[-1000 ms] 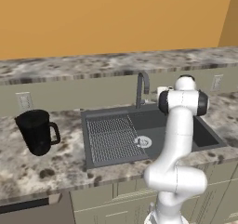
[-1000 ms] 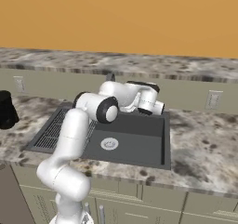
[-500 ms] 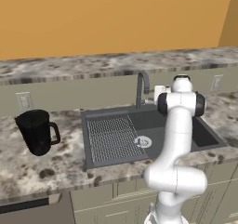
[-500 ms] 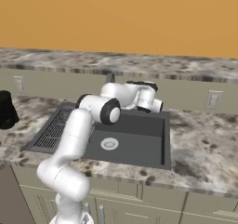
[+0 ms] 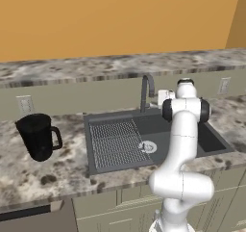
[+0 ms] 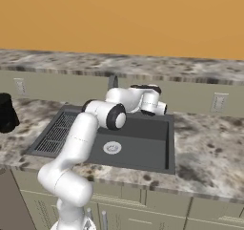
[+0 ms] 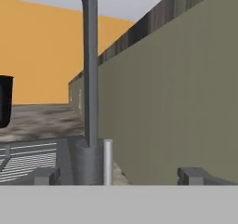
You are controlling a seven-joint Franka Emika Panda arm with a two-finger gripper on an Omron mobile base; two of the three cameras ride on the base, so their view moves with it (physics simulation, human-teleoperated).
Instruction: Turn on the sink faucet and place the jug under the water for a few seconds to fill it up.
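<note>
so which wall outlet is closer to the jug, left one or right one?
The left outlet, on the backsplash directly behind the jug on the counter left of the sink. The other outlet sits past the sink's right end, beyond the arm.

No readable text, labels or numbers anywhere.
</note>
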